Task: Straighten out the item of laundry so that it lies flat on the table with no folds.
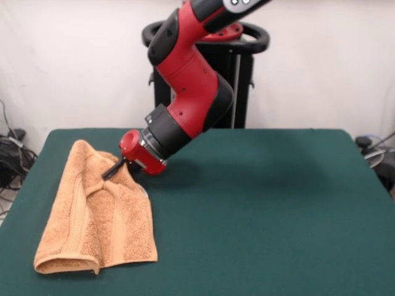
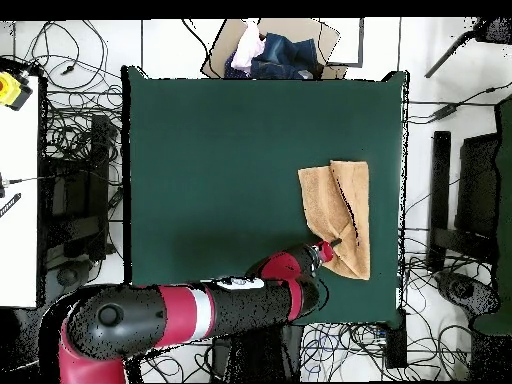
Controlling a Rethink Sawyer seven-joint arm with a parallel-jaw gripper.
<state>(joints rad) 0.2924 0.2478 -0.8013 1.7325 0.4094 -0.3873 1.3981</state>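
The peach towel lies on the left part of the green table, folded lengthwise with a raised diagonal crease. In the overhead view the towel lies near the right edge of the table. My gripper comes down at a slant onto the towel's far end, near the robot. Its dark fingers look closed together, pinching a fold of cloth where the creases meet. In the overhead view the gripper sits on the towel's lower part.
A cardboard box with clothes stands just beyond the table's edge opposite the robot. Cables lie on the floor around the table. The towel's long side runs close to the table edge.
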